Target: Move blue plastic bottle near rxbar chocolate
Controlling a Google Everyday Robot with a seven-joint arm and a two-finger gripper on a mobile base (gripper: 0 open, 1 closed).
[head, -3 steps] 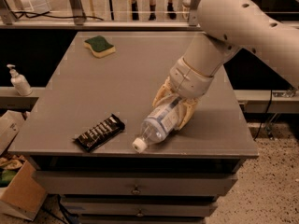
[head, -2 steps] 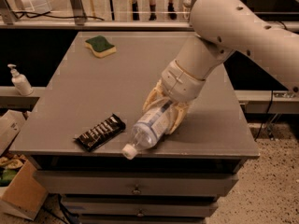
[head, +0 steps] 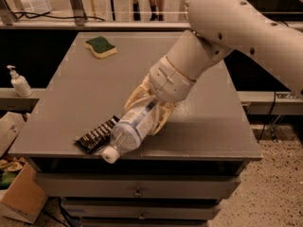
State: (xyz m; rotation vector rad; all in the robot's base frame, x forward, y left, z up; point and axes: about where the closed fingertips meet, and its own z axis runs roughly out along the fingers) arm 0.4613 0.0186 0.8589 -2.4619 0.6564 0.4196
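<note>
The blue plastic bottle [head: 129,130] is a clear bottle with a white cap and a pale label. It lies tilted, cap toward the table's front edge, held in my gripper [head: 147,109], which is shut around its rear half. The rxbar chocolate [head: 96,135], a flat dark bar with white lettering, lies on the grey table [head: 85,93] near the front left edge. The bottle's cap end sits right beside the bar's right end, partly over it. My white arm reaches in from the upper right.
A green-and-yellow sponge [head: 101,47] lies at the table's back left. A small white pump dispenser [head: 19,82] stands on a ledge left of the table. Cardboard boxes [head: 19,193] sit on the floor at the lower left. Drawers run below the tabletop.
My gripper has carried the bottle leftward along the front of the table. The bottle's cap end is now up against the bar instead of a gap away.
</note>
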